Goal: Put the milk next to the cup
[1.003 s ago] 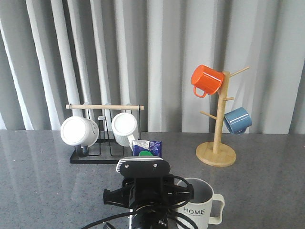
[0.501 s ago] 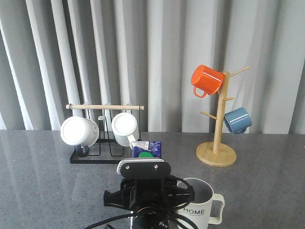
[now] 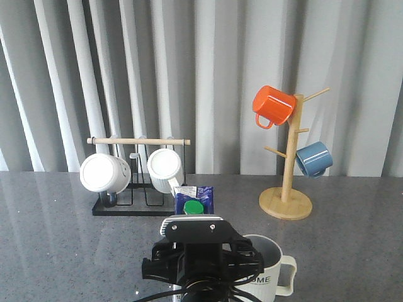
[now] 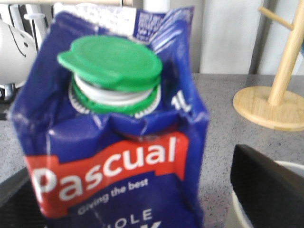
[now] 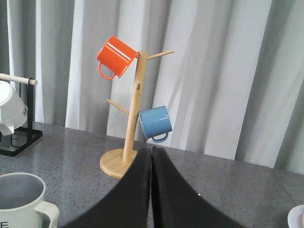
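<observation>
The milk point(image 4: 118, 142), a blue carton with a green cap and a red "Pascual" label, stands upright on the grey table. In the front view only its top point(image 3: 194, 200) shows behind my left arm point(image 3: 192, 251). My left gripper point(image 4: 128, 204) is open with a finger point(image 4: 266, 190) on either side of the carton; table shows between that finger and the carton. The cup point(image 3: 269, 267), a pale mug marked "HOME", stands just right of the milk, its handle to the right. It also shows in the right wrist view point(image 5: 19, 199). My right gripper point(image 5: 151, 159) is shut and empty, above the table.
A black rack point(image 3: 126, 204) with white mugs stands behind the milk to the left. A wooden mug tree point(image 3: 286, 189) with an orange mug point(image 3: 272, 106) and a blue mug point(image 3: 313, 158) stands at the back right. Grey curtains hang behind the table.
My left wrist has dropped a little, so more of the green cap shows over it. The milk and the cup have stayed in place.
</observation>
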Motion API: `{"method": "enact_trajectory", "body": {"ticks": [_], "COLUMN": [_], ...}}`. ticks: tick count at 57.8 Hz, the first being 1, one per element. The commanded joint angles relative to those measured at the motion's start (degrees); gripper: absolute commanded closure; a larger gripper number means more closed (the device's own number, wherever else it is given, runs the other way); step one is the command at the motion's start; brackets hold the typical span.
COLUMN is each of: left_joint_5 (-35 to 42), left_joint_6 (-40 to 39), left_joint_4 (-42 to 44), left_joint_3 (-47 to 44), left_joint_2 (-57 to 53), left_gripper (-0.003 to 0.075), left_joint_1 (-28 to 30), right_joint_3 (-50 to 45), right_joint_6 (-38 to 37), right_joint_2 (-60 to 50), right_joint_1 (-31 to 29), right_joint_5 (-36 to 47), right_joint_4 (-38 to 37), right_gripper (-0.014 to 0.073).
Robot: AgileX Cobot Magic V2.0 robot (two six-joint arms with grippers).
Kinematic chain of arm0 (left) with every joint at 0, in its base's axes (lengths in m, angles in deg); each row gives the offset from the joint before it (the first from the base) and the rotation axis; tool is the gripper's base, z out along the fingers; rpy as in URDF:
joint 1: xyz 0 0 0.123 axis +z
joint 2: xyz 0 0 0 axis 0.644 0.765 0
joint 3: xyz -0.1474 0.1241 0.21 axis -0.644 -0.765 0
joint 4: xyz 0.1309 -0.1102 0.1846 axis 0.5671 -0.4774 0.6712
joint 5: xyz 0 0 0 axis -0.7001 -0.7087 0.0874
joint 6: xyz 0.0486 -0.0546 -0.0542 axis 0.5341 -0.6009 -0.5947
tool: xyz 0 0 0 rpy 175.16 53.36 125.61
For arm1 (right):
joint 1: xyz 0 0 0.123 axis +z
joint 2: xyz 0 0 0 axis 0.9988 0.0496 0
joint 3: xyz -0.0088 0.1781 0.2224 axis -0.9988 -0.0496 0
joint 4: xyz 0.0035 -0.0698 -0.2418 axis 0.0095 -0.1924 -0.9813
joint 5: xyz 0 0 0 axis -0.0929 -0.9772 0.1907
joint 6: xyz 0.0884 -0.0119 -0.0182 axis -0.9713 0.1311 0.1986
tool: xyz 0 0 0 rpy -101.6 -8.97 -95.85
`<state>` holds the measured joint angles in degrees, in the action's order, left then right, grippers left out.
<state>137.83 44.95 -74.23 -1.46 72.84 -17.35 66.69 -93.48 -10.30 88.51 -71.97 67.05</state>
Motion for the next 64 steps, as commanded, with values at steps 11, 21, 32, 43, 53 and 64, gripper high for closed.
{"method": "enact_trajectory", "body": {"ticks": [11,21,32,43,53,64], "left_joint_5": [8.38,8.00,2.47,2.98,4.28,-3.58], "left_joint_6": [1.51,3.80,8.49,8.59,8.61,-3.62], "left_joint_4": [11.34,13.19,12.14,11.73,11.73,23.45], "left_joint_3": [1.09,1.09,1.09,1.09,1.09,2.00], "left_joint_2": [-10.56,-16.62,-22.92,-26.34,-26.63,-26.63], "left_gripper": [0.0009,0.0119,0.0729,0.0727,0.0727,0.0727], "left_joint_1": [-2.34,-2.61,-2.48,-2.54,-2.54,-3.37], "right_joint_3": [1.76,1.76,1.76,1.76,1.76,1.76], "right_joint_6": [0.22,0.22,0.22,0.22,0.22,0.22], "right_joint_2": [-0.06,-0.06,-0.06,-0.06,-0.06,-0.06], "right_joint_1": [-0.30,-0.30,-0.30,-0.30,-0.30,-0.30], "right_joint_5": [4.04,4.04,4.04,4.04,4.04,4.04], "right_joint_4": [-0.37,-0.37,-0.37,-0.37,-0.37,-0.37], "right_gripper": [0.0603,0.0603,0.0603,0.0603,0.0603,0.0603]}}
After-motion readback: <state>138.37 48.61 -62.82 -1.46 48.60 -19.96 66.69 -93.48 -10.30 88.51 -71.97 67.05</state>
